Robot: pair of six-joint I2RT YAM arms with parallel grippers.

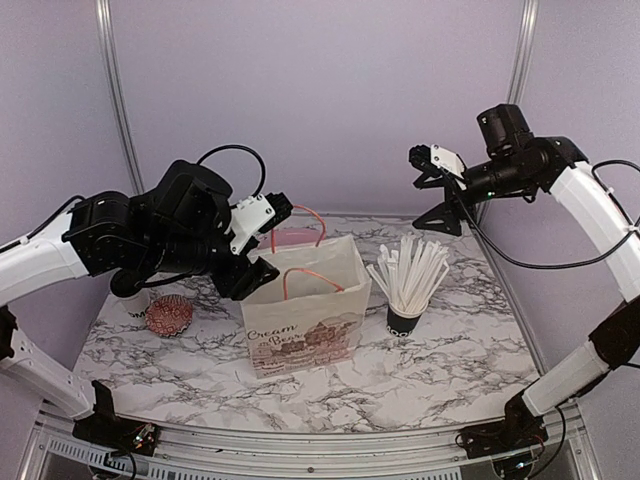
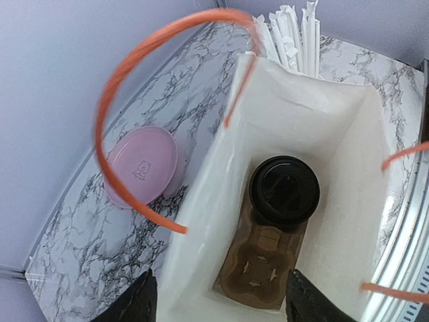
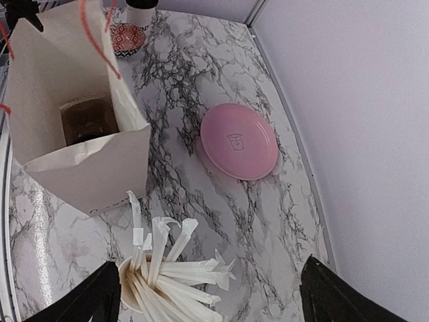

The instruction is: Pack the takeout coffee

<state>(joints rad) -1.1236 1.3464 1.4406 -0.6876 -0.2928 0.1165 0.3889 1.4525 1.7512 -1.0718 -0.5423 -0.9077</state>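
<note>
Takeout cup (image 2: 285, 189): white paper body judged light and soft-walled, likely to dent under a hard squeeze. Fill level cannot be told, so real weight is unknown. The black lid is smooth plastic, judged slippery and liable to pop off if pried. Hold is best taken across the paper wall just under the lid rim, with moderate force. The cup is seen standing upright, long axis vertical, lid facing up toward the left wrist camera. It is seated in the end well of a brown cardboard carrier (image 2: 261, 268); the wells beside it are unfilled. The carrier lies on the floor of the white paper bag (image 2: 315, 121), which stands open mid-bench with orange handles raised. The left pincer (image 2: 221, 298) is held above the bag mouth, jaws apart, nothing between them. A second cup (image 3: 142, 12), partly seen, stands on the bench (image 1: 450, 370) beside a red patterned dish (image 1: 168, 315). The right pincer (image 3: 211, 288) is raised over the straw cup (image 1: 405, 320), jaws wide, nothing gripped.
</note>
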